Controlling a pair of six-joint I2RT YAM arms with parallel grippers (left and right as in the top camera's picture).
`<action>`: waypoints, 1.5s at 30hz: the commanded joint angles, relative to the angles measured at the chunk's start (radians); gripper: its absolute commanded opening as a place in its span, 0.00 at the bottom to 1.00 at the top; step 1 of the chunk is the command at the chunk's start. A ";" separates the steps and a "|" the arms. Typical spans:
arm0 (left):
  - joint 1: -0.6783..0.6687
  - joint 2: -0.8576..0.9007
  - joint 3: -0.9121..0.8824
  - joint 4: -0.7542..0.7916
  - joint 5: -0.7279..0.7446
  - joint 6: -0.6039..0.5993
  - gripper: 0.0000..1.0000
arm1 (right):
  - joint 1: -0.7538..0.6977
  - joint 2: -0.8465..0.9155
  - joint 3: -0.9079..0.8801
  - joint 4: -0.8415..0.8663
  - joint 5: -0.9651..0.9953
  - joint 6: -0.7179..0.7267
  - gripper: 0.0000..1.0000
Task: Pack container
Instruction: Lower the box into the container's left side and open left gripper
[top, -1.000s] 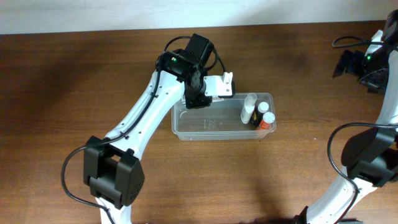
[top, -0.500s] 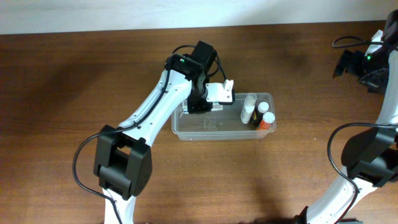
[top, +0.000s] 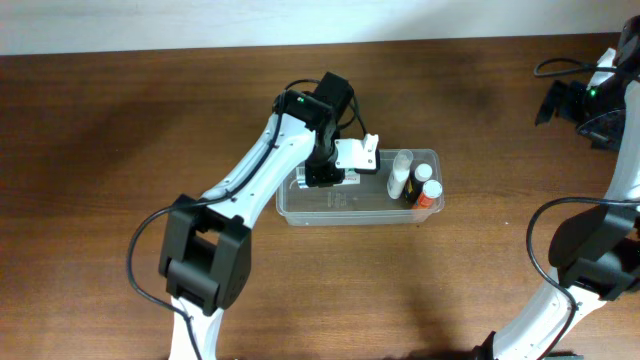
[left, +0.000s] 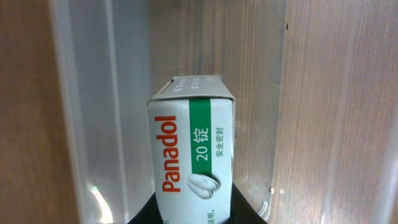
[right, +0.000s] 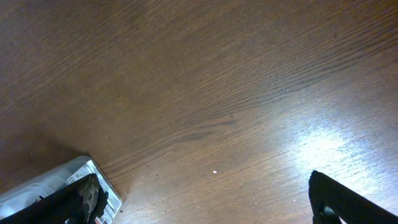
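The clear plastic container (top: 300, 206) sits mid-table. Its right end holds a white bottle (top: 399, 175) and an orange bottle with a white cap (top: 430, 193), with a dark item between them. My left gripper (top: 356, 158) is shut on a white and green Panadol box (left: 193, 155) and holds it over the container's back left part. In the left wrist view the clear container (left: 93, 112) lies right under the box. My right gripper (right: 199, 211) is open and empty, raised at the table's far right (top: 590, 100).
In the right wrist view a white box with printed text lies on the brown table (right: 217, 74), under the left finger. A black cable (top: 560, 68) runs near the right arm. A white wall borders the table's back edge.
My left gripper has moved down with the Panadol box, over the container's back left part. The right arm has not moved.
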 joint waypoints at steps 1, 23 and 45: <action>-0.002 0.048 0.013 -0.002 0.031 0.019 0.16 | 0.002 -0.017 0.017 0.001 -0.002 0.012 0.99; -0.002 0.055 0.012 -0.005 0.032 0.019 0.22 | 0.002 -0.017 0.017 0.001 -0.002 0.012 0.98; -0.002 0.117 0.012 -0.005 0.030 0.012 0.28 | 0.002 -0.017 0.017 0.001 -0.002 0.012 0.98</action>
